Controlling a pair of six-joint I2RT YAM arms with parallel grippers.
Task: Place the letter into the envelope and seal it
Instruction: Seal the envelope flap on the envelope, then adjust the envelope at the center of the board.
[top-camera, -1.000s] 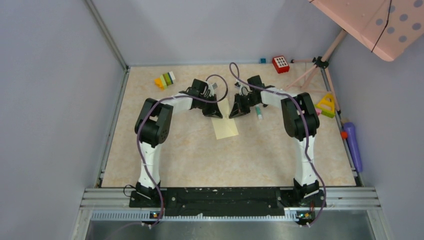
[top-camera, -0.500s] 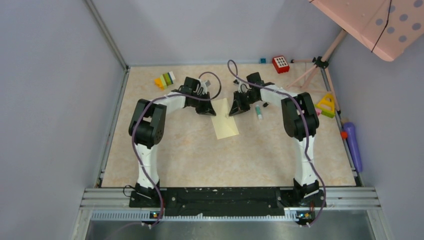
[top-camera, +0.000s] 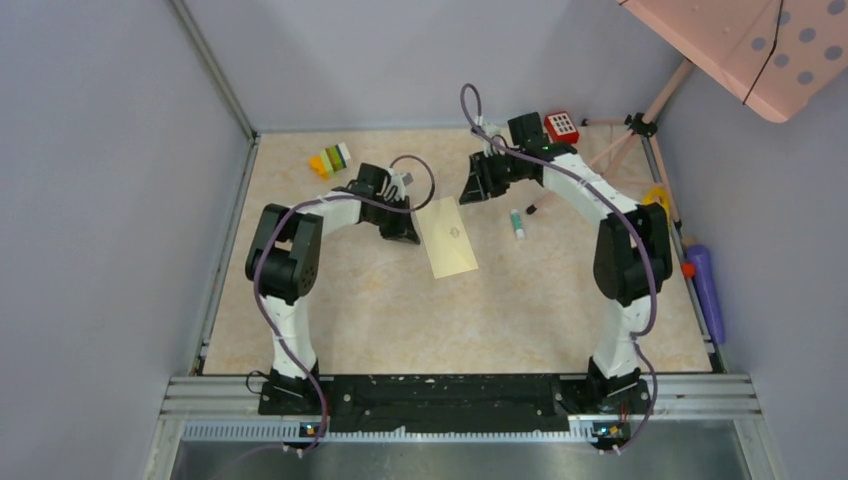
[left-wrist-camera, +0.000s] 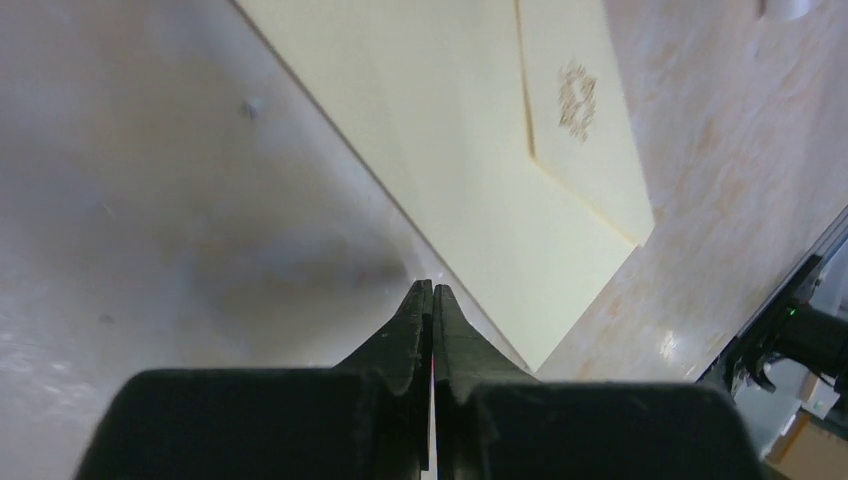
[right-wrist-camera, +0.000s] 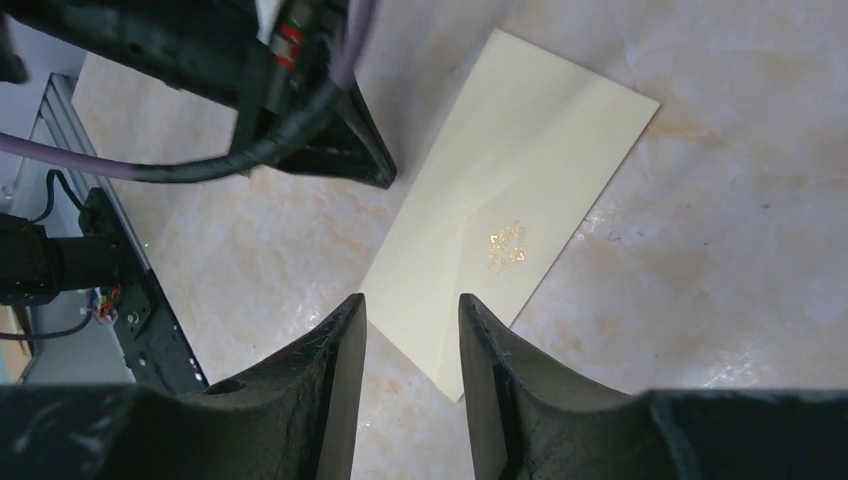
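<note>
The envelope (top-camera: 448, 237) lies flat on the counter (top-camera: 400, 320), in the middle of the top view, with its flap folded down. My left tool (left-wrist-camera: 432, 290) is clenched tight on nothing, its tip at the envelope's long edge. My right tool (right-wrist-camera: 412, 310) is spread apart, empty, above it. I think the paper is light, thin and bendy, so I would pinch an edge softly.

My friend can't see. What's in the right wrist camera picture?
A cream envelope lies flat on the beige table, flap down, with a small gold mark. The open right gripper hovers above it, empty; the left gripper has its black tip beside the envelope's long edge.
</note>
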